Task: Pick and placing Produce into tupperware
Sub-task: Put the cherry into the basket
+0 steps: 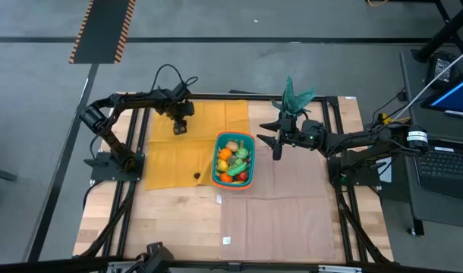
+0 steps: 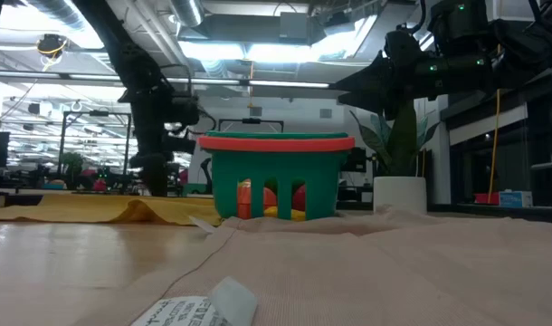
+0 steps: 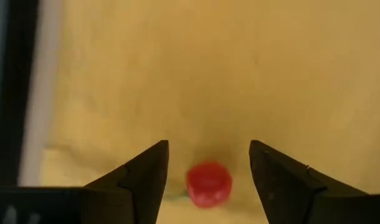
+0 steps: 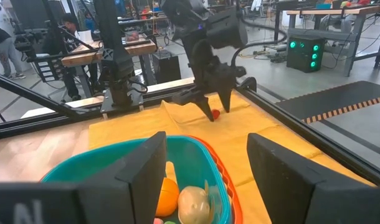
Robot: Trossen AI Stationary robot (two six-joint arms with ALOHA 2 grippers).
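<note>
The tupperware, a teal slotted basket with an orange rim, stands mid-table and holds several pieces of produce in red, orange, green and tan. One small red piece lies on the yellow cloth at the far left. My left gripper points down over it, open, one finger on each side and a gap to both. My right gripper hangs level and open just right of the basket, above its rim, with nothing between the fingers.
A potted green plant in a white pot stands behind the right gripper at the far edge. A small dark object lies on the yellow cloth left of the basket. A tan cloth covers the near right half, with paper tags on it.
</note>
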